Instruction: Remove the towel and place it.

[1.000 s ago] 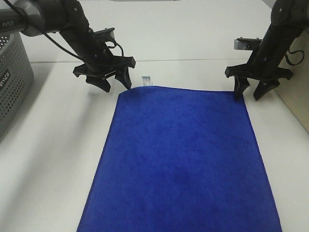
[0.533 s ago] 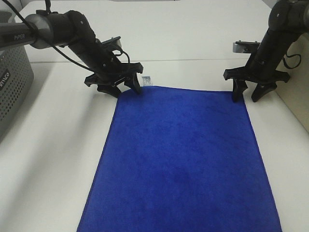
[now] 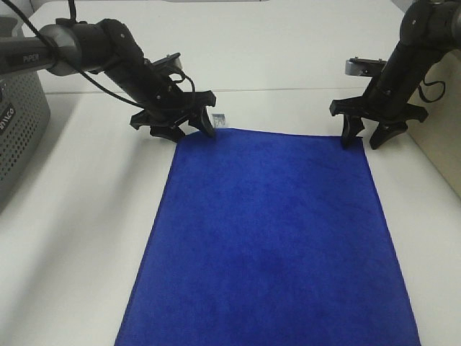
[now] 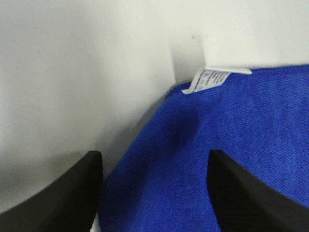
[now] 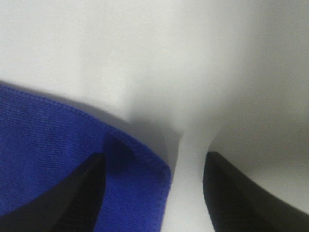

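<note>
The royal-blue towel [image 3: 270, 238] lies spread flat on the white table, its near edge cut off by the frame. Its small white tag [image 3: 219, 120] sticks out at the far left corner. My left gripper [image 3: 186, 130] is low over that corner and open. In the left wrist view the towel's corner lies between the black fingers [image 4: 72, 188], the tag beyond them. My right gripper [image 3: 361, 137] stands open at the far right corner. In the right wrist view the towel's stitched corner [image 5: 96, 159] reaches one finger [image 5: 63, 198], and the other finger is over bare table.
A grey perforated basket [image 3: 18, 130] stands at the left edge of the table. A beige panel [image 3: 443, 137] borders the table at the right. Bare white table [image 3: 79, 238] runs along both sides of the towel and behind it.
My left gripper has moved right and down onto the towel's far left corner. The right gripper has shifted slightly left. The towel lies as before.
</note>
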Controlling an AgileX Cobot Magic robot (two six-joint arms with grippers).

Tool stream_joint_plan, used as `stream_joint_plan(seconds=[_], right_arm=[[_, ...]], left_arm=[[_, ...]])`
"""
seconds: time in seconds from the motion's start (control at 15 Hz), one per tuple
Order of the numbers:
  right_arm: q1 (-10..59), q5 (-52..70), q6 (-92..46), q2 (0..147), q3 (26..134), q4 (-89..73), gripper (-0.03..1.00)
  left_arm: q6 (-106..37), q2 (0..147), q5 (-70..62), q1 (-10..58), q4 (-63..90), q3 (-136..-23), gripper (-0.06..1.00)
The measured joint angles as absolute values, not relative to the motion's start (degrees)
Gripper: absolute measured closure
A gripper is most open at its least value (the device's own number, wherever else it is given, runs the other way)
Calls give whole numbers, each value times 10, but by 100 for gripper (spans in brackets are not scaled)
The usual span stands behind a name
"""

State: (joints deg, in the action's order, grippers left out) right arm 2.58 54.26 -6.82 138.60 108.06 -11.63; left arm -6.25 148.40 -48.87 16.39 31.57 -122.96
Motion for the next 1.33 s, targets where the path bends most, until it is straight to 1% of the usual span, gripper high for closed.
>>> stream_joint_plan(seconds=[0.2,0.27,0.33,0.4,0.47,0.53,0.6,0.67,0.73,1.0,1.33], right_arm=[[53,522,-73,1387,1081,-121,40],[62,516,-73,1388,1081,-123,40],[67,513,-74,1388,1081,-125,41],[69,513,-76,1388,1081,-127,44],[69,513,-78,1388,1081,-127,51],[69,513,-78,1389,1081,-125,64],[69,513,-79,1389,1081,-125,79],[69,513,-81,1391,1081,-125,92],[69,513,-83,1391,1081,-125,97],[69,503,-99,1391,1081,-141,97],[93,403,-198,1379,1084,-153,97]], left_arm=[[-69,1485,-488,169,326,-1230,36],[-73,1486,-485,172,329,-1230,40],[-75,1488,-481,172,330,-1230,46],[-76,1491,-478,174,333,-1230,55],[-82,1493,-478,174,333,-1230,66],[-91,1494,-476,174,333,-1230,80],[-104,1494,-471,174,333,-1230,91],[-115,1494,-462,174,334,-1229,94],[-127,1494,-456,174,335,-1229,94],[-160,1494,-451,174,317,-1250,94],[-161,1494,-436,174,262,-1321,94]])
